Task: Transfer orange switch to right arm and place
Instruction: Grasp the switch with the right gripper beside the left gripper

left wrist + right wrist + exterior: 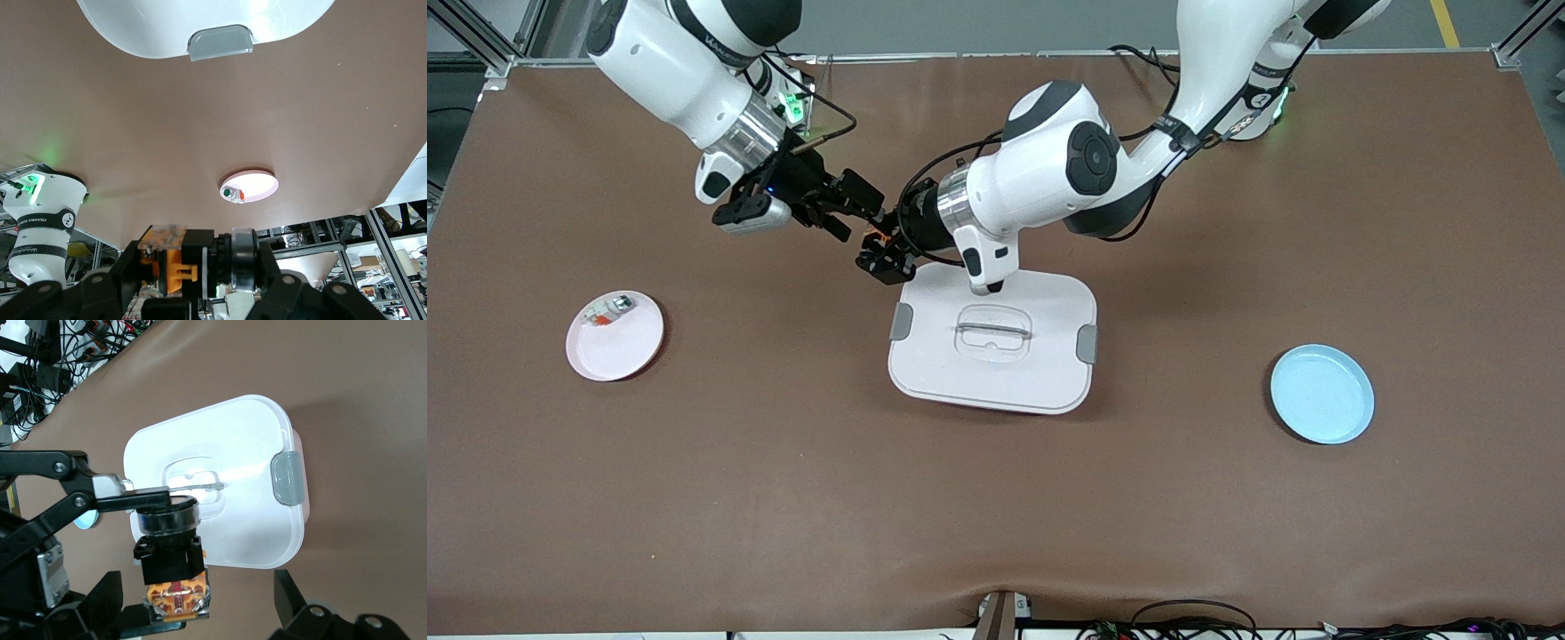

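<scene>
Clamped between the fingers of my left gripper (193, 283) is the orange switch (193, 263). I grasp it lengthwise, with one finger on its orange end with the terminals and the other on its round ringed head. It hangs in the air over bare table (783, 462), just off the ten o'clock corner of the white lidded box (993, 356).

My right gripper (200, 603) is spread wide, with one finger on each side of the switch's terminal end. The jaws have not closed on it, and I cannot tell whether either finger touches it yet.

At about nine o'clock from the box, toward the right arm's end of the table, sits a pink plate (618, 351). It already carries a small whitish part with a red tab (607, 311). At about four o'clock from the box, toward the left arm's end, a blue plate (1322, 396) lies empty.

By my reckoning the pickup and the carry to the meeting point are done, and the two hands are lined up. The handover itself is left: the right jaws must close and the left must let go. Then comes the carry and the set-down, probably on the pink plate, though nothing here settles that.
</scene>
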You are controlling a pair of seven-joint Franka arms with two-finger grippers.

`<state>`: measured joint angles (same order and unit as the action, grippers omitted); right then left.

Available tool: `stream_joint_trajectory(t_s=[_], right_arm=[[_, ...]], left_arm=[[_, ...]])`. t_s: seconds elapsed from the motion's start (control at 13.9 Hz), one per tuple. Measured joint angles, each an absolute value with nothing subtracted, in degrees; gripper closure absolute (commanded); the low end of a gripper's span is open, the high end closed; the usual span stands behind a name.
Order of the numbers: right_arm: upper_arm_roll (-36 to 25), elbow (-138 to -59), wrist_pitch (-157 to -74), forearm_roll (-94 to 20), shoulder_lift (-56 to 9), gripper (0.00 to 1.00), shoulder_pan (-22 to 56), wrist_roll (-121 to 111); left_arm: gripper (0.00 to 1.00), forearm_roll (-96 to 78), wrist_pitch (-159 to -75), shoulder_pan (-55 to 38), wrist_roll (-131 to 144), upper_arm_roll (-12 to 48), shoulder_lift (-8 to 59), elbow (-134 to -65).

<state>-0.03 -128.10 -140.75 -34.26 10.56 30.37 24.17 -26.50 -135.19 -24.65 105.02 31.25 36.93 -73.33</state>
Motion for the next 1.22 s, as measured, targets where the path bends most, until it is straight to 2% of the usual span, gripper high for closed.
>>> stream_joint_trajectory(t_s=[0.29, 0.36, 0.58, 0.72, 0.79, 1.01, 1.08, 1.15, 1.22], right_arm=[[-0.03, -128.11, -141.5, -34.6, 10.0, 0.0, 30.38, 24.17], [-0.03, -128.11, -141.79, -34.6, 9.89, 0.05, 30.42, 24.17], [-0.03, -128.14, -141.99, -34.61, 9.64, 0.45, 30.75, 24.14], [-0.02, -128.1, -142.33, -34.74, 9.42, 0.92, 30.93, 24.14], [-0.01, -127.97, -142.63, -34.86, 9.45, 1.0, 31.18, 24.14], [-0.03, -127.9, -143.09, -35.02, 9.42, 1.0, 31.55, 24.12], [-0.04, -127.91, -143.09, -35.02, 9.42, 1.0, 31.55, 24.12], [-0.04, -127.91, -143.09, -35.02, 9.42, 1.0, 31.56, 24.12], [-0.04, -127.91, -143.09, -35.02, 9.41, 1.0, 31.57, 24.11]], left_arm=[[1.0, -26.5, -135.19, -24.65, 105.02, 31.25, 36.93, -73.28], [1.0, -26.5, -135.19, -24.65, 105.02, 31.25, 36.93, -73.28], [1.0, -26.5, -135.19, -24.65, 105.02, 31.25, 36.93, -73.27], [1.0, -26.49, -135.19, -24.66, 105.02, 31.25, 36.95, -73.29], [1.0, -26.5, -135.19, -24.69, 105.02, 31.25, 37.13, -73.3], [1.0, -26.55, -135.18, -24.74, 105.02, 31.26, 37.44, -73.3], [0.96, -26.55, -135.17, -24.74, 105.02, 31.26, 37.44, -73.3], [0.73, -26.55, -135.16, -24.74, 105.02, 31.26, 37.44, -73.3], [0.01, -26.55, -135.16, -24.74, 105.02, 31.26, 37.44, -73.3]])
